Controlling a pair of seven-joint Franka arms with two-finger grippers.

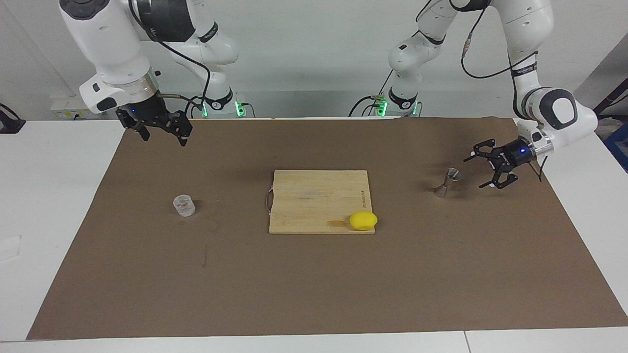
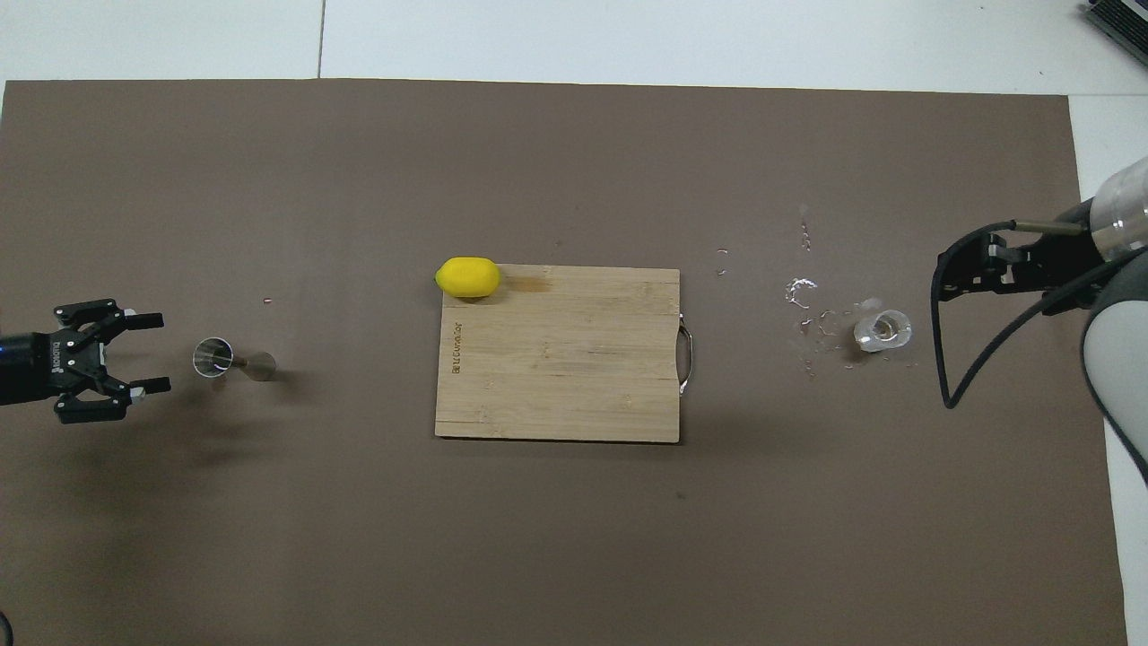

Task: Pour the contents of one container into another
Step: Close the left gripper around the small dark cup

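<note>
The left gripper (image 1: 483, 170) hung low with its fingers spread wide and empty, the metal jigger (image 1: 447, 182) standing upright just in front of them. The right gripper (image 1: 161, 131), also wide open and empty, hovered well above the clear cup (image 1: 184, 205) on the bench (image 1: 314, 284). Judged best: bracket the jigger's narrow waist squarely, closing gently so it stayed upright

Shiny metal jigger (image 1: 447, 182), clear cup (image 1: 184, 205), matt wooden board (image 1: 314, 196).
</note>
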